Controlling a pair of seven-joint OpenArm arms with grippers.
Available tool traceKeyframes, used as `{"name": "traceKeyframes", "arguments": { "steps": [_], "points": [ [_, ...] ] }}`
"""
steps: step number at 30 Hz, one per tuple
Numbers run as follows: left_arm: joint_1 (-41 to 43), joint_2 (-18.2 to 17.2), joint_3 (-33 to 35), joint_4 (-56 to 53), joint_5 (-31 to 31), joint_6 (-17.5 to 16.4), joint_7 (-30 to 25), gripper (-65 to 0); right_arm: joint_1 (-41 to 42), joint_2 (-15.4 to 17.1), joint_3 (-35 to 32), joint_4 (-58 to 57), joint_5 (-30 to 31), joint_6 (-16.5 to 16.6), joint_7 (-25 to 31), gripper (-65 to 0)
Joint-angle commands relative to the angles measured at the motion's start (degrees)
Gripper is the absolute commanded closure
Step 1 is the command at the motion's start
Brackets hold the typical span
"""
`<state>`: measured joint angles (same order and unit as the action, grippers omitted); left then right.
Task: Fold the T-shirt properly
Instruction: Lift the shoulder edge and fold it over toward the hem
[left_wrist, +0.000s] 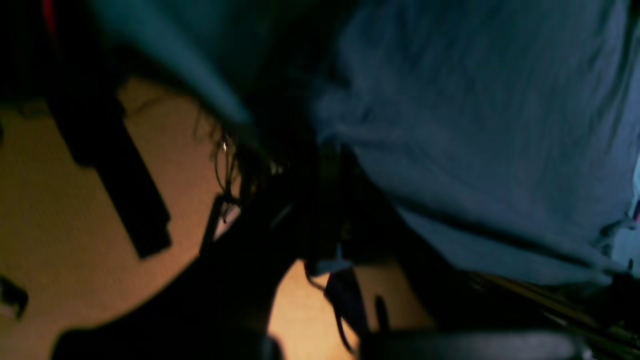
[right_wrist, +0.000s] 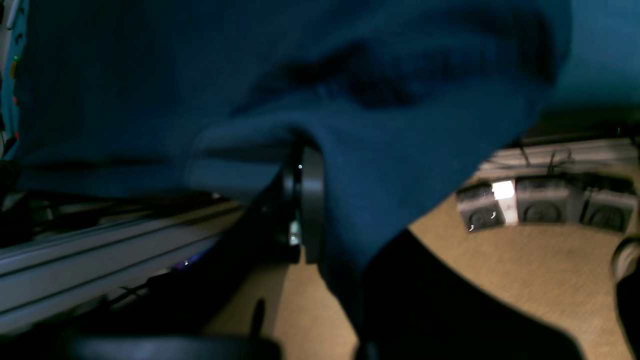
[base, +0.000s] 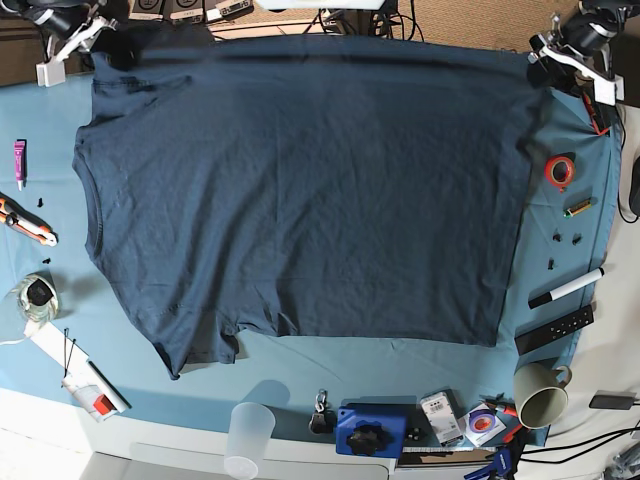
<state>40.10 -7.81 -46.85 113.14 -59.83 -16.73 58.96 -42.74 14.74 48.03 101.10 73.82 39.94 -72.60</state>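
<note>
The dark navy T-shirt (base: 300, 200) lies with only its near part on the teal table cloth (base: 400, 365), one sleeve at the near left. Its far edge is held up off the table, straight between my two grippers. My right gripper (base: 88, 38) is at the far left corner; in the right wrist view navy cloth (right_wrist: 400, 150) drapes over its finger (right_wrist: 306, 200) and it looks shut on the T-shirt. My left gripper (base: 552, 52) is at the far right corner and looks shut on that corner. In the left wrist view, which is dark and blurred, blue cloth (left_wrist: 475, 150) hangs beside it.
Along the right edge lie a red tape roll (base: 559, 170), a marker (base: 566, 288), a black bar (base: 553, 330) and a mug (base: 540, 395). At the front stand a clear cup (base: 250, 430) and a blue box (base: 375, 430). At the left lie a purple tube (base: 19, 160) and an orange cutter (base: 25, 222).
</note>
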Motion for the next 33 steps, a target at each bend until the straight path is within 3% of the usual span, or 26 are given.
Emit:
{"name": "traceKeyframes", "arguments": {
  "steps": [1,7,15,22,28,33],
  "points": [
    [0.0,-0.8,-0.5,1.9,-0.6,0.1,-1.9,0.0,0.3,1.0,0.9,1.3,1.1,0.1,1.2,0.0],
    [-3.9,-0.8,0.0,3.2,2.9,0.2,-3.1,0.0,5.1,1.1,0.8,1.6,-3.9,0.1,3.3,0.0],
    [-6.3,-1.4,8.1,3.2,11.4,0.4,-10.6,0.0,10.7,1.5,0.7,1.6,-10.3,0.1,7.0,0.0],
    [-13.3,-1.8,8.9,3.1,18.6,2.3,-11.0,0.0,15.6,1.5,0.7,1.5,-15.5,0.1,9.9,0.0],
    [-15.1,-5.2,9.0,0.9,18.9,2.1,-13.9,0.0,19.0,2.2,-2.8,0.9,-20.0,0.1,11.6,0.0],
    [-17.4,-7.8,12.4,-1.9,19.2,1.5,-14.0,0.0,22.2,3.0,-7.3,-2.4,-26.5,0.1,16.3,0.0]
  ]
}}
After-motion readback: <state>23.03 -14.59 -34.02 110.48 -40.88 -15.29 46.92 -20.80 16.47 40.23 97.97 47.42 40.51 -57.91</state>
